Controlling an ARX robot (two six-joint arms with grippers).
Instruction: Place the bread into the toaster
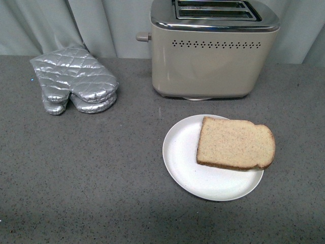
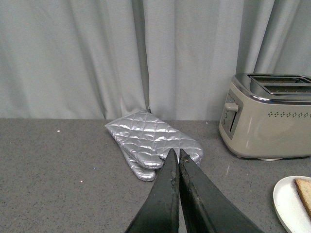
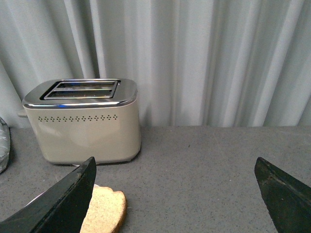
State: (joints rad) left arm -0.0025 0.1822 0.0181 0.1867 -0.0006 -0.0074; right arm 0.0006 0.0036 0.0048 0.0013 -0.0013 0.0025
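Observation:
The bread point(image 1: 235, 143), a light-brown slice with a darker crust, lies flat on a white plate point(image 1: 180, 157), its right end hanging over the rim. The beige toaster point(image 1: 213, 51) with a chrome top and two empty slots stands just behind the plate, lever knob on its left side. Neither arm shows in the front view. My left gripper point(image 2: 176, 154) is shut and empty, pointing toward the silver mitt; the toaster point(image 2: 267, 116) and the plate's edge point(image 2: 286, 204) show in its view. My right gripper point(image 3: 175, 167) is wide open, with the bread point(image 3: 104, 211) by one finger and the toaster point(image 3: 82, 121) behind.
A silver quilted oven mitt point(image 1: 73, 79) lies at the back left of the grey speckled counter point(image 1: 81, 178); it also shows in the left wrist view point(image 2: 150, 143). Grey curtains point(image 1: 61, 23) hang along the back edge.

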